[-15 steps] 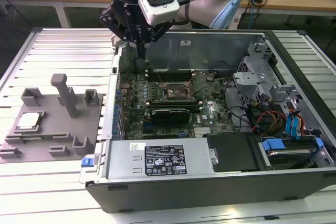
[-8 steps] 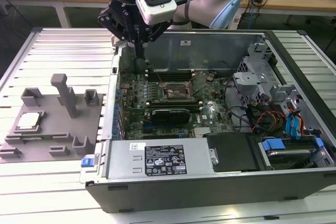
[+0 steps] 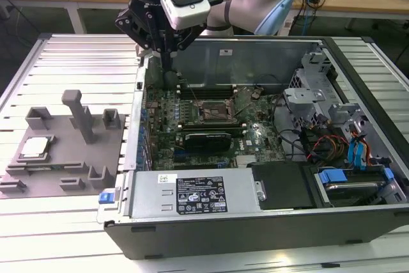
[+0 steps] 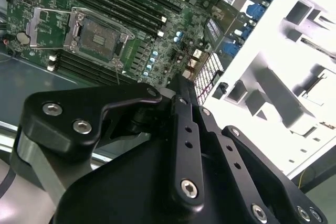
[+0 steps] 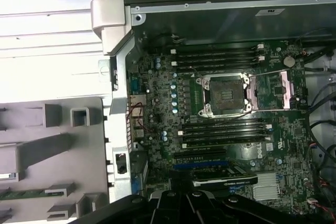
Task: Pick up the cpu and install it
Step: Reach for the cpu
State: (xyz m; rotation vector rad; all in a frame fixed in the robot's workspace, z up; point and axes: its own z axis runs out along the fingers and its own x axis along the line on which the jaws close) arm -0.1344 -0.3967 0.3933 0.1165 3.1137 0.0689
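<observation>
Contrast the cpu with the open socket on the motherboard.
The cpu lies on the grey fixture outside the case; the socket sits on the motherboard inside it. The cpu's top is silvery and plain; the socket is dark, with its metal frame swung open. Both are square and lie flat.

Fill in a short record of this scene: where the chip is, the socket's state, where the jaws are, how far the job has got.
chip: lying flat on the grey holder, at the exterior view's left
socket: open and empty, on the board inside the computer case
jaws: closed, empty, above the board's end nearest the holder
progress: chip not yet picked up
</observation>
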